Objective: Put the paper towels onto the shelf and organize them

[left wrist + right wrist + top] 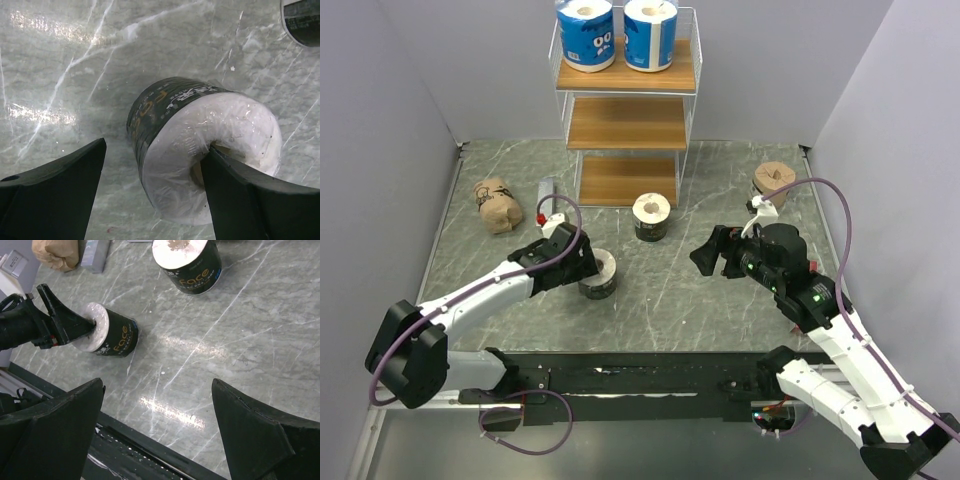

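Left tool (156,146), wide open, straddles the wall of a black paper towel roll (200,130) standing upright on the grey marbled worktop (660,305). We see one finger (245,200) entering the roll's centre hole and the other finger (55,195) standing clear of the wrapper, so nothing is gripped. In the right wrist view the roll's white end face is turned upward.

Right tool (157,382) hangs above bare worktop to the right, its jaws spread wide and holding nothing.

A second black roll (651,216) stands upright just in front of the bottom board of the shelf (626,122). On the shelf's top tier, inside the wire rail, we find the left blue-and-white roll (586,32) and the right blue-and-white roll (651,32) upright, side by side.

The left kraft roll (496,204) lies near the left wall, beside a flat grey bar (545,190). The right kraft roll (776,180) stands near the far right corner of the worktop, behind the right arm.
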You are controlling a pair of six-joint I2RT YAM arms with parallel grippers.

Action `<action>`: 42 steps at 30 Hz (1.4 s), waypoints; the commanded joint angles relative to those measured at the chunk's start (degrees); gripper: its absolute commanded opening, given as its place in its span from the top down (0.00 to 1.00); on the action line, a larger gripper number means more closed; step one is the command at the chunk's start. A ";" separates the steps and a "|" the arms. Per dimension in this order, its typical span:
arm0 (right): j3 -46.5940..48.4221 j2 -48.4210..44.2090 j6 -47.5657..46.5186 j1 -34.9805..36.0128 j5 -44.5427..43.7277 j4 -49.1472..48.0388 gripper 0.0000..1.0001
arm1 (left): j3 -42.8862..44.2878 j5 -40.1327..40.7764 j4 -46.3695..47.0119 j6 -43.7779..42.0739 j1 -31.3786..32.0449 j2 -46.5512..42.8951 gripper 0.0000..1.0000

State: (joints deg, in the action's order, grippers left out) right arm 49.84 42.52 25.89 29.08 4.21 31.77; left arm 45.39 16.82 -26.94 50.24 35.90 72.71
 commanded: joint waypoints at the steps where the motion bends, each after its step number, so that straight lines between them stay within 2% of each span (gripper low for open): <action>1: 1.13 -0.25 0.13 0.10 0.71 -1.62 0.05 | 0.50 -1.86 4.24 -1.63 -0.48 -0.81 0.20; 5: 1.13 0.28 0.39 0.19 1.07 -1.80 0.06 | -0.65 -3.72 6.02 -1.37 -0.39 -2.30 0.29; 9: 0.96 0.63 0.57 0.10 1.33 -2.32 0.07 | 0.67 -2.93 4.88 -1.72 -0.48 -2.83 0.47; 12: 1.48 1.33 0.74 0.10 1.68 -2.50 0.07 | 1.98 -2.93 4.27 -2.42 -0.48 -2.66 0.56; 16: 2.71 1.69 1.18 0.10 3.44 -2.50 0.08 | 3.83 -3.46 4.09 -3.30 -0.92 -2.22 0.58; 25: 1.04 -0.69 2.94 0.19 3.88 -3.12 0.09 | 11.91 -6.01 5.49 -6.90 -7.07 0.41 0.61; 28: 1.39 -1.30 2.68 0.19 3.53 -1.98 0.09 | 18.05 -6.01 4.88 -8.66 -8.30 2.60 0.60; 34: 1.22 -3.32 2.85 0.10 2.74 -1.45 0.09 | 35.79 -3.11 2.24 -12.97 -10.23 8.58 0.60; 42: 0.96 -4.64 3.03 0.10 1.77 -0.13 0.09 | 49.09 -1.00 2.85 -15.70 -12.87 15.79 0.59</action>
State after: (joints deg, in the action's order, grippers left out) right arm 49.87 39.09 28.53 29.10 7.31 31.46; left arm 88.29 13.91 -27.05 36.62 24.10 86.06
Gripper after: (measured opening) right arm 0.913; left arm 0.420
